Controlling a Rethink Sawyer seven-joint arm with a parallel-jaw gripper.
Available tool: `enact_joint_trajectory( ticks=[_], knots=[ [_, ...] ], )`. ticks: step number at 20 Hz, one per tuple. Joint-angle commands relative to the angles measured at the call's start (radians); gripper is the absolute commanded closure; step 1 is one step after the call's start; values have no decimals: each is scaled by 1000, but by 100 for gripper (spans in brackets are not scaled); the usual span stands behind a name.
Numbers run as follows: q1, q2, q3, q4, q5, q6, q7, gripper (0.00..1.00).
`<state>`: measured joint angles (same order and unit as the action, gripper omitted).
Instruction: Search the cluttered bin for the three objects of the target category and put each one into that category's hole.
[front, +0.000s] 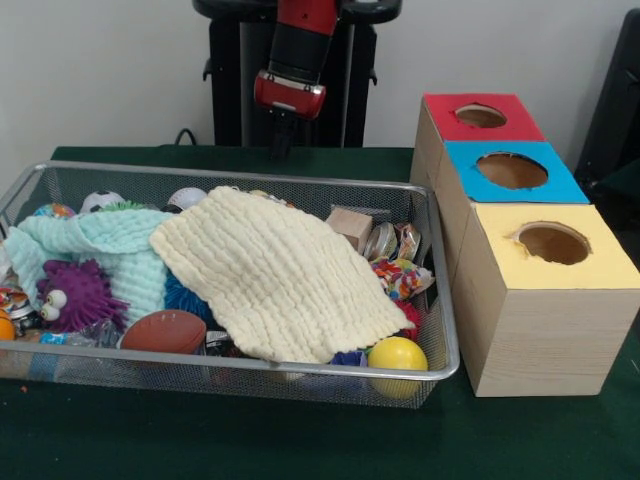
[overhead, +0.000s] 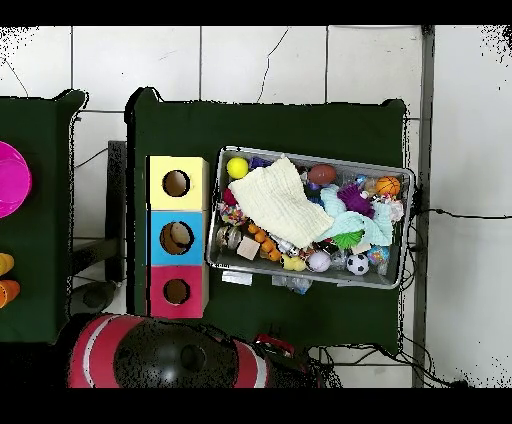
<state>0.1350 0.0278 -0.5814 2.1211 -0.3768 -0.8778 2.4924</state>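
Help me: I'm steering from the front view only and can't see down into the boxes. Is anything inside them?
Observer: Looking straight down, something pale brown shows in the hole of the blue box. The holes of the red box and the yellow box look dark.
Operator: Is the cream cloth hiding anything from me?
Observer: Yes, a row of small orange pieces lies between the cream cloth and the wooden block.
Operator: Anything beyond my table?
Observer: A second green table stands beside it, with a bright pink disc on it at the picture's edge.
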Motion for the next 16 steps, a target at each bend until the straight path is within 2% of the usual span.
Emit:
enact_joint_trajectory(
  ticks=[1,5,9,13,16],
  knots=[
    [6,111,54,-188,137,-122,-23,100],
    [17,142,58,-199,181,-138,-23,100],
    [19,155,65,-215,183,-130,-18,100],
    [-22,173,103,-278,106,-75,1,100],
    [-56,160,138,-313,17,-22,18,100]
  ],
)
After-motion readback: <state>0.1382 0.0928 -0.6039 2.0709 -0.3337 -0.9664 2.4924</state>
